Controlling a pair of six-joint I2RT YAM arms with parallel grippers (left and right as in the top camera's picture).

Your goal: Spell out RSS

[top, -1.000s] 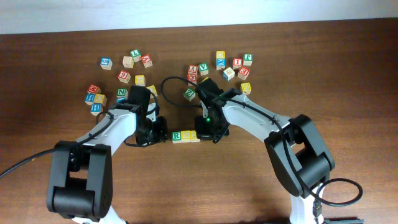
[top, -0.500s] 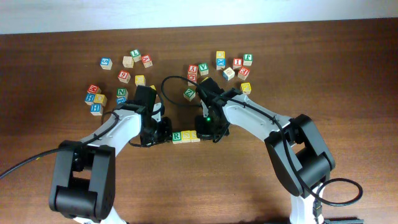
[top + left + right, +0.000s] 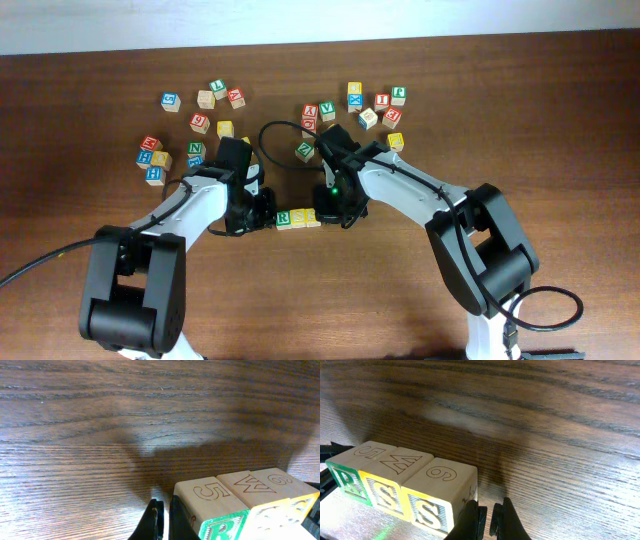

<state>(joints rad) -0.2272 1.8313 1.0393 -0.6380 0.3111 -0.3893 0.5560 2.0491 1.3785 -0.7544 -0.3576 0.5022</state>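
Observation:
Three wooden letter blocks stand in a touching row on the table: a green R (image 3: 283, 217), a yellow S (image 3: 298, 217) and another yellow S (image 3: 313, 217). The right wrist view shows their faces as R (image 3: 342, 480), S (image 3: 385, 495), S (image 3: 427, 510). My left gripper (image 3: 262, 212) is shut and empty, with its fingertips (image 3: 160, 520) against the left side of the R block (image 3: 220, 527). My right gripper (image 3: 336, 210) is shut and empty, with its fingertips (image 3: 487, 515) against the right side of the last S block.
Loose letter blocks lie behind the arms: a cluster at the far left (image 3: 153, 160), several at the back left (image 3: 206, 98), several at the back right (image 3: 375, 105), and a green one (image 3: 304, 150) near the right arm.
My left gripper has slid a little to the right, up against the R block. The right gripper and the row of blocks have barely moved.

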